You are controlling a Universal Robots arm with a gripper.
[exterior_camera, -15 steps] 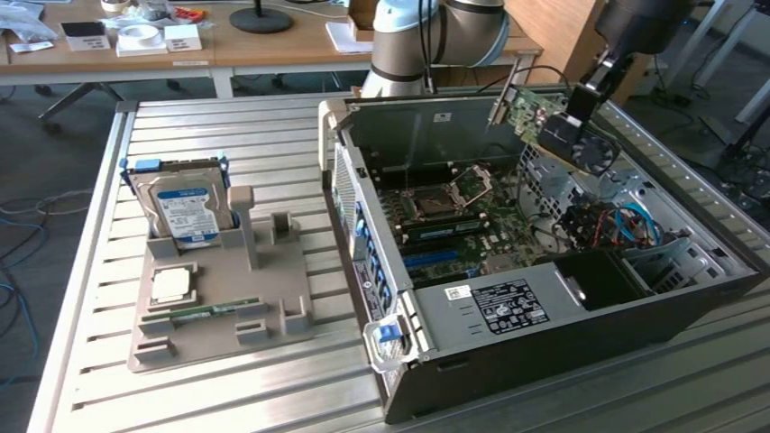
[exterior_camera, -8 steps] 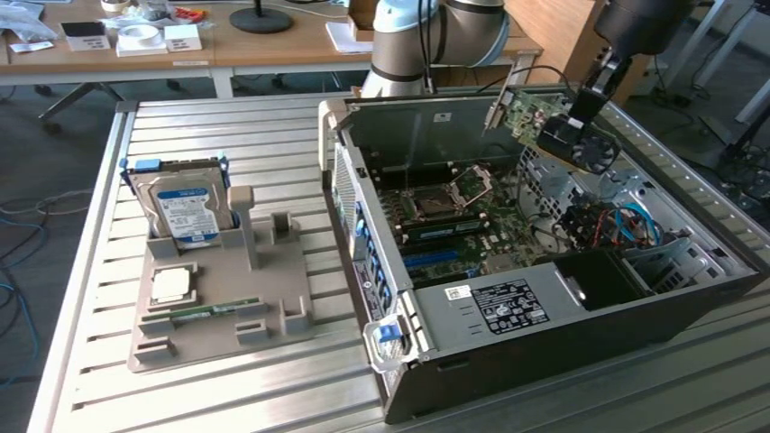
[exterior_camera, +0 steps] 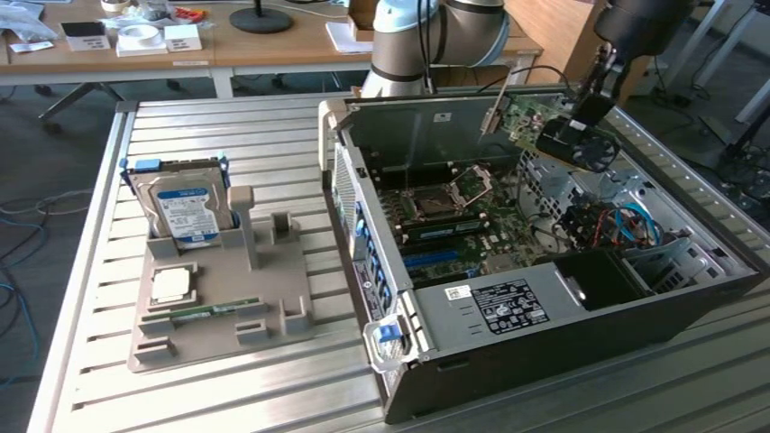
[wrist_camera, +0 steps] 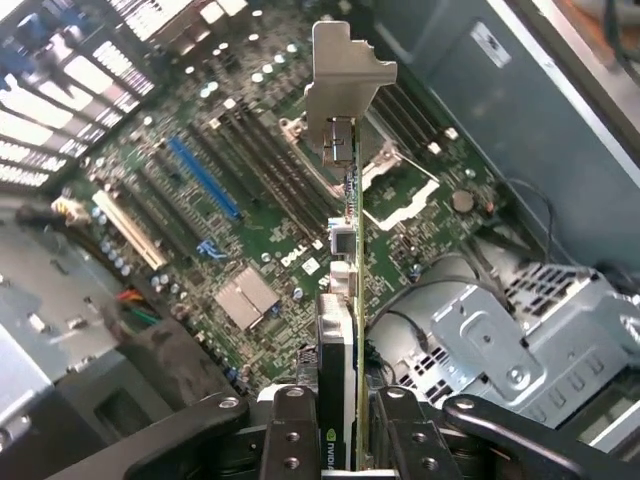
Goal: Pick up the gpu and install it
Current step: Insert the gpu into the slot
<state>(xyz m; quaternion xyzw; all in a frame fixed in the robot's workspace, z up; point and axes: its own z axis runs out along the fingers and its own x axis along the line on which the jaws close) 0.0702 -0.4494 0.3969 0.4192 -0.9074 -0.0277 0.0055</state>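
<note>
Right now the jaws are clenched on the gpu [exterior_camera: 526, 115], a thin green circuit-board card with a silvery metal bracket strip at one end. They hold it in the air over the open black-and-silver computer case [exterior_camera: 578, 347]. In the wrist view the card [wrist_camera: 357, 300] is seen edge-on, pinched from both faces at its near end. Its long axis therefore runs straight out from the jaws, with the bracket [wrist_camera: 345, 80] at the far tip. In the exterior view the bracket end lies to the exterior view's left of the jaws, close to the case's far grey wall.

Below the card, on the floor of the case, lies the green motherboard [wrist_camera: 270, 260]. The card's edge passes over the square silver processor socket [wrist_camera: 395, 185]. The long blue slot [wrist_camera: 205, 180] lies off to one side, nearer the case's perforated wall, and runs at a slant to the card's axis. By my reading the card is neither above that slot nor lined up with it, and no part of it touches the board.

Outside the case, on the slatted metal desk [exterior_camera: 241, 379], a grey holder [exterior_camera: 216, 316] carries a silver hard drive with a blue-white label [exterior_camera: 187, 212].
</note>
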